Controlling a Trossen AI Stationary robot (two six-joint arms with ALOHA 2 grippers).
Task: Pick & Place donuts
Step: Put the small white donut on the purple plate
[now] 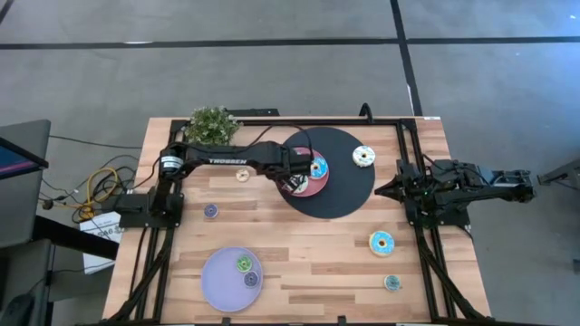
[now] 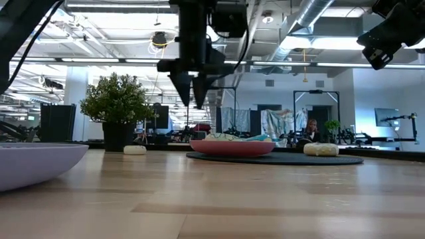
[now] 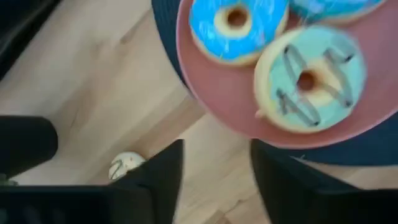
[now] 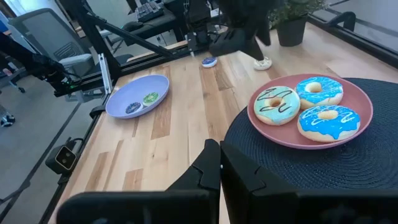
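Observation:
A pink plate (image 4: pixel 357 102) on a black round mat (image 1: pixel 349 195) carries three bigger donuts: a mint one with dark drizzle (image 4: pixel 277 104) and two blue ones (image 4: pixel 319 91) (image 4: pixel 328 121). My left gripper (image 3: pixel 214 180) hangs open and empty above the plate's left edge (image 2: pixel 191 96), fingers pointing down. A white donut (image 1: pixel 363 157) lies on the mat to the right of the plate. A small cream donut (image 3: pixel 126 165) lies on the wood left of the mat. My right gripper (image 4: pixel 219 168) waits shut at the table's right side (image 1: pixel 385 190).
A lavender plate (image 1: pixel 232 279) at the near left holds a small green donut (image 1: pixel 243 263) and a small purple one (image 1: pixel 251 280). A small purple donut (image 1: pixel 210 210), a bigger blue-iced donut (image 1: pixel 381 242) and a small one (image 1: pixel 391 282) lie on the wood. A potted plant (image 1: pixel 212 124) stands far left.

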